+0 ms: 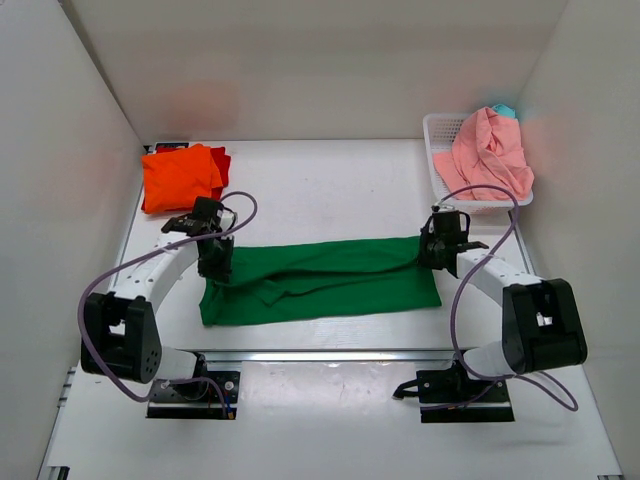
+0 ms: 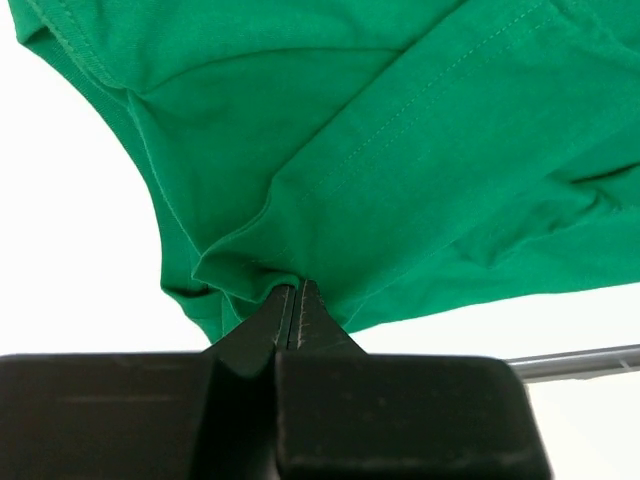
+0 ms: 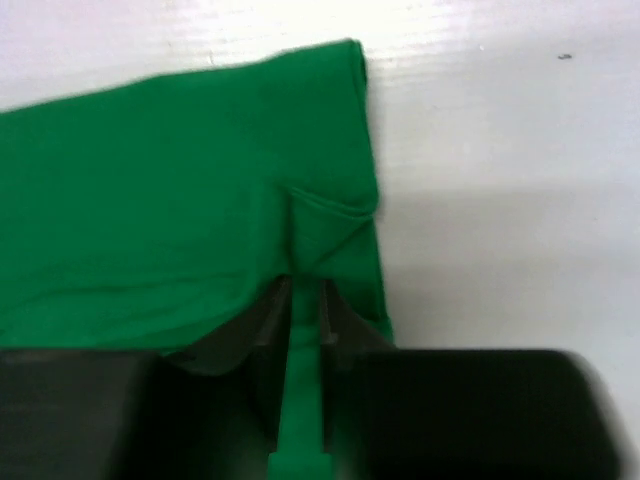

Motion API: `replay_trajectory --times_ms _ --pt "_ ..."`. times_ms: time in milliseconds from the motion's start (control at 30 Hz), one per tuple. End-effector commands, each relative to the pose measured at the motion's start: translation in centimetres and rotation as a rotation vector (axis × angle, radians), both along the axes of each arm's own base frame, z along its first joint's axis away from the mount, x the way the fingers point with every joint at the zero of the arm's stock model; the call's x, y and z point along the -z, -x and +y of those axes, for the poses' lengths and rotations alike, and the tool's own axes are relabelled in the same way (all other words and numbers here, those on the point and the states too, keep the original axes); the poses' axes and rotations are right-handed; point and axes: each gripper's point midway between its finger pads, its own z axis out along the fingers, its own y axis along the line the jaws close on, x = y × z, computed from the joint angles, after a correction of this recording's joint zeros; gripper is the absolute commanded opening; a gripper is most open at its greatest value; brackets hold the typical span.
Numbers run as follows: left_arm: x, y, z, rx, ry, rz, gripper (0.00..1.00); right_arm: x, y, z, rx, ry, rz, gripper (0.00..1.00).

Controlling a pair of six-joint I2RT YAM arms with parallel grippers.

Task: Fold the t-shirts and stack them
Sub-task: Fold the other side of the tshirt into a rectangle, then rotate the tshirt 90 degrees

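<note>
A dark green t-shirt (image 1: 320, 280) lies folded lengthwise across the middle of the table. My left gripper (image 1: 214, 258) is shut on its left end; in the left wrist view the gripper (image 2: 292, 290) pinches a fold of the green cloth (image 2: 400, 150). My right gripper (image 1: 432, 250) is slightly open at its right end; in the right wrist view a strip of green cloth (image 3: 180, 200) shows through the gap between the jaws. A folded orange t-shirt (image 1: 180, 176) lies on a red t-shirt (image 1: 223, 161) at the back left. A salmon pink t-shirt (image 1: 488, 152) is crumpled in the basket.
A white lattice basket (image 1: 437, 150) stands at the back right, with something light blue (image 1: 505, 108) behind the pink cloth. White walls enclose the table on the left, back and right. Purple cables loop from both arms.
</note>
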Motion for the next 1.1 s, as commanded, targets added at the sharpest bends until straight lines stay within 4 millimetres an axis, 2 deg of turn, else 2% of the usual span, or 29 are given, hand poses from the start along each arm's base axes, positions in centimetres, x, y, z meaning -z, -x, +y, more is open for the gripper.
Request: replay_trajectory --times_ms 0,33,100,133,167,267,300,367,433,500,567,633,667,700,733,767,800,867,900,933,967,1000,1033,1067 --pt "-0.6 1.0 -0.1 0.025 0.007 -0.008 0.04 -1.3 0.3 -1.3 0.075 0.019 -0.012 0.17" --pt "-0.8 1.1 0.0 0.025 0.007 -0.011 0.22 -2.1 0.3 -1.5 0.093 0.014 -0.033 0.2" --pt "-1.5 0.6 0.1 0.013 0.009 -0.043 0.32 -3.7 0.5 -1.5 0.102 0.019 -0.074 0.21" --pt "-2.1 0.4 0.1 0.005 0.002 -0.069 0.43 -4.3 0.4 -0.9 0.079 0.011 -0.099 0.22" --pt "-2.4 0.0 0.2 -0.003 -0.004 -0.086 0.49 -5.3 0.1 -0.6 0.062 0.006 -0.133 0.23" --pt "-3.2 -0.5 -0.7 -0.02 0.028 -0.136 0.47 -7.1 -2.0 0.4 0.011 -0.024 -0.201 0.23" --pt "-3.2 -0.7 -1.3 -0.014 0.041 -0.147 0.46 -6.9 -2.5 0.9 -0.013 -0.035 -0.183 0.23" --pt "-1.7 -0.8 -2.1 -0.032 0.052 -0.126 0.43 -6.7 -3.9 2.3 -0.083 -0.059 -0.18 0.22" --pt "0.3 -0.6 -2.9 -0.031 0.046 -0.094 0.4 -5.9 -4.9 3.4 -0.123 -0.079 -0.154 0.21" --pt "2.0 -1.0 -3.9 -0.049 0.058 -0.073 0.35 -4.2 -6.0 4.0 -0.155 -0.062 -0.103 0.21" --pt "4.3 -1.4 -4.4 -0.059 0.037 -0.019 0.34 -2.4 -5.7 4.8 -0.184 -0.057 -0.03 0.19" --pt "5.2 -3.3 -5.0 -0.059 0.032 -0.022 0.31 -0.1 -4.7 4.5 -0.17 -0.036 0.053 0.16" --pt "6.8 -3.2 -5.3 -0.057 0.018 0.033 0.3 0.2 -4.0 4.1 -0.145 -0.025 0.079 0.14" --pt "7.9 -4.2 -5.9 -0.04 0.015 0.073 0.26 1.2 -2.6 4.0 -0.123 -0.031 0.115 0.15" --pt "7.1 -6.1 -6.8 -0.028 0.025 0.064 0.24 2.0 -0.8 3.7 -0.107 -0.035 0.143 0.15" --pt "8.5 -6.5 -7.0 -0.011 0.006 0.117 0.24 2.3 0.0 4.0 -0.088 -0.053 0.154 0.15" --pt "7.4 -8.9 -8.2 0.015 0.019 0.096 0.25 3.0 1.9 3.9 -0.059 -0.066 0.183 0.15" --pt "8.4 -12.1 -9.5 0.025 -0.002 0.123 0.26 4.0 5.1 4.8 -0.055 -0.076 0.225 0.15" --pt "8.0 -14.5 -10.9 0.046 0.008 0.107 0.25 4.3 6.8 5.7 -0.047 -0.1 0.238 0.16" --pt "5.6 -17.5 -12.5 0.061 0.047 0.056 0.25 4.8 8.3 5.8 -0.011 -0.13 0.253 0.16" --pt "7.4 -18.5 -13.0 0.064 0.041 0.094 0.24 4.6 8.8 7.7 -0.05 -0.184 0.239 0.16" --pt "7.2 -21.3 -14.1 0.078 0.05 0.087 0.26 4.5 9.7 8.9 -0.046 -0.234 0.226 0.16" --pt "2.4 -24.8 -16.2 0.098 0.093 -0.025 0.28 4.4 10.6 10.2 -0.032 -0.286 0.234 0.15" --pt "5.4 -25.4 -16.3 0.069 0.101 0.019 0.28 3.8 10.8 12.2 -0.091 -0.314 0.198 0.14"
